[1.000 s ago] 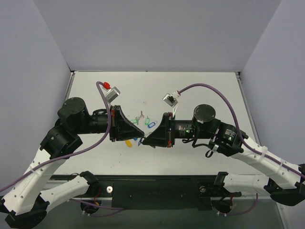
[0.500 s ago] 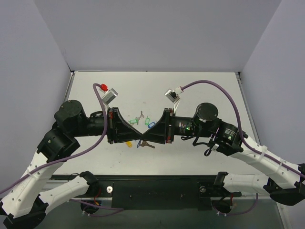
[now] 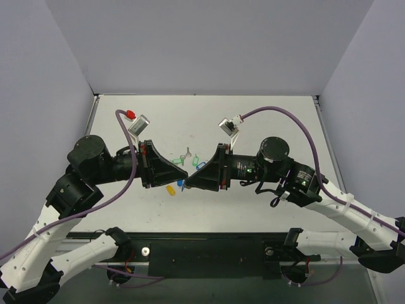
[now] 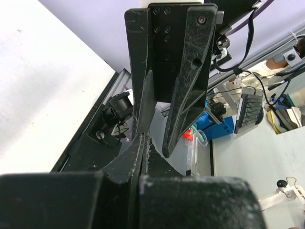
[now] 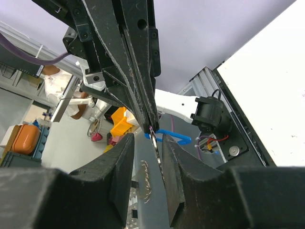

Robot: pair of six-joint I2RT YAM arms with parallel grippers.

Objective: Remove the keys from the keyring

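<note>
- left gripper (image 5: 150, 125): jaws clenched tip to tip, pinching the top of a thin metal sliver (image 5: 154, 145). Whether the sliver is ring wire or the key seen edge-on, cannot tell.
- keyring (image 5: 167, 135): its light-blue tag shows edge-on at 3 o'clock of the left tips in the right wrist view, touching the sliver. In the top view it is a blue speck just under the meeting tips.
- right gripper (image 4: 155, 145): jaws released, a plain gap between them. The sliver hangs into that gap, and neither finger visibly presses it.
- arms, top view: the left reaches in from 9 o'clock and the right from 3 o'clock, tips touching.
- yellow tag (image 3: 170, 189): 8 o'clock of the tips, just beside them.
- green tags (image 3: 179, 161): two, at 11 and 1 o'clock, near.
- darker blue tag (image 3: 202, 164): between 1 and 2 o'clock, beside the right green tag.
- loose key (image 3: 188, 152): 12 o'clock, beyond the green tags.
- table (image 3: 272, 114): white, bearing all the tags but the keyring's.
</note>
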